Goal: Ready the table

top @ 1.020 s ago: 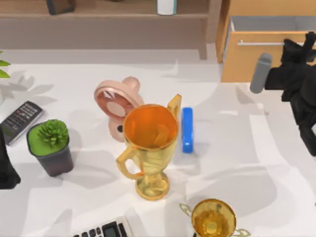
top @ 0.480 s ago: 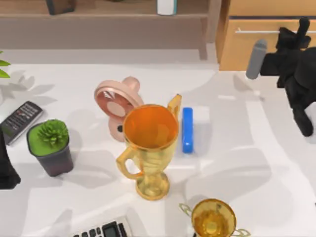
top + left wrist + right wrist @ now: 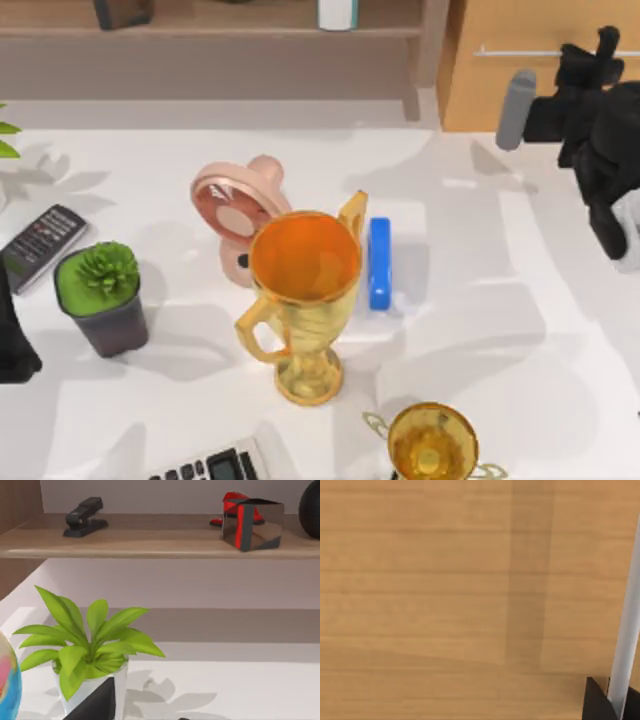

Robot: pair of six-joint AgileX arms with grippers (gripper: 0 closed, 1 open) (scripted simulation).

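The broad white table [image 3: 480,330] spans the scene. The right gripper [image 3: 600,50] is against the light wooden drawer unit [image 3: 500,90] at the far right, a black fingertip [image 3: 597,702] touching its thin metal handle [image 3: 626,630]; whether it grips I cannot tell. The left arm [image 3: 15,340] sits at the left edge. A dark pot [image 3: 112,325] holds a green succulent [image 3: 105,268]; the tall amber trophy cup [image 3: 303,270] looks empty.
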